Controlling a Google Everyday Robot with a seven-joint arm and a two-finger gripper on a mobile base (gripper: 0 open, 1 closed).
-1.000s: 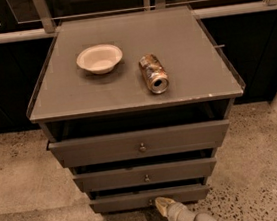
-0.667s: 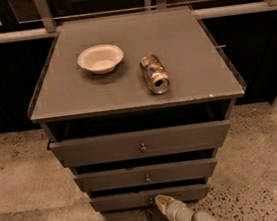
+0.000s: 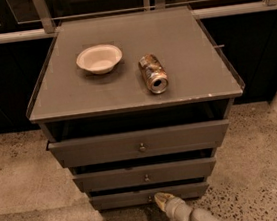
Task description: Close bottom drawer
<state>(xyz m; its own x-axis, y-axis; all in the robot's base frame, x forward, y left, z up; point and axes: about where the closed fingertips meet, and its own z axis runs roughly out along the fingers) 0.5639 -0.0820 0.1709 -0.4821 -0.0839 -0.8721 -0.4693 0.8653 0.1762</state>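
We note the surface (image 3: 190,78) carries a white bowl (image 3: 99,58) and a tipped can (image 3: 153,73) — claw (image 3: 162,199) low, at the bottom drawer (image 3: 120,200).

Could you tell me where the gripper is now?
Low in the camera view, the gripper is at the bottom drawer, just right of its knob.

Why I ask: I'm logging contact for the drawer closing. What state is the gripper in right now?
Gripper: shut; it is low at the front of the bottom drawer, near its middle.

Dim warm light, pincer (image 3: 163,200) bottom centre
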